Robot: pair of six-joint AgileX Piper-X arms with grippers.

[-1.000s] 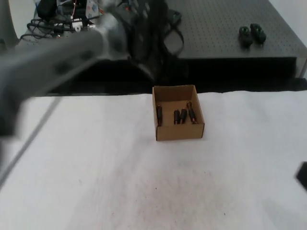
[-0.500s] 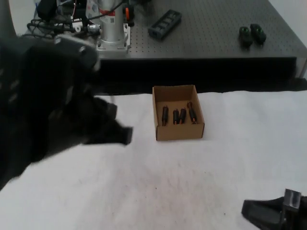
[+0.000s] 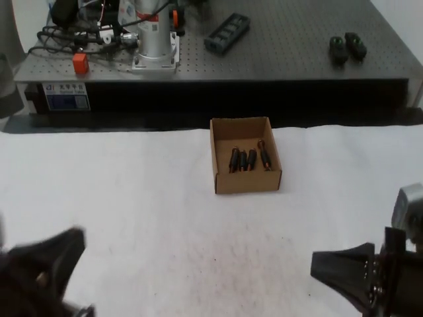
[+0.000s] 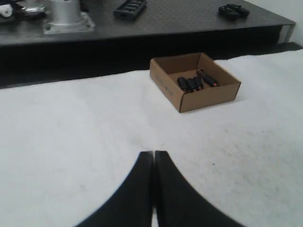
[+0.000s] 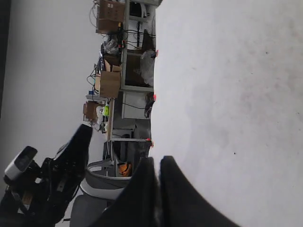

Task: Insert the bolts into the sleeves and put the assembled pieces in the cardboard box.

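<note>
- The cardboard box (image 3: 248, 182) is sitting open-topped at the centre of the high view on the white cloth (image 3: 152, 211), probably so that either arm can reach it.
- The assembled pieces (image 3: 247, 159) are lying side by side on the box floor. They are too small to tell whether each bolt is fully home, but the task is looking close to finished.
- The left gripper (image 4: 154, 155) is hanging at the lower left corner, its fingers pressed together on nothing, well apart from the box.
- The right gripper (image 5: 158, 161) is sitting at the lower right edge, its fingers likewise closed and empty, seemingly parked away from the box.
</note>
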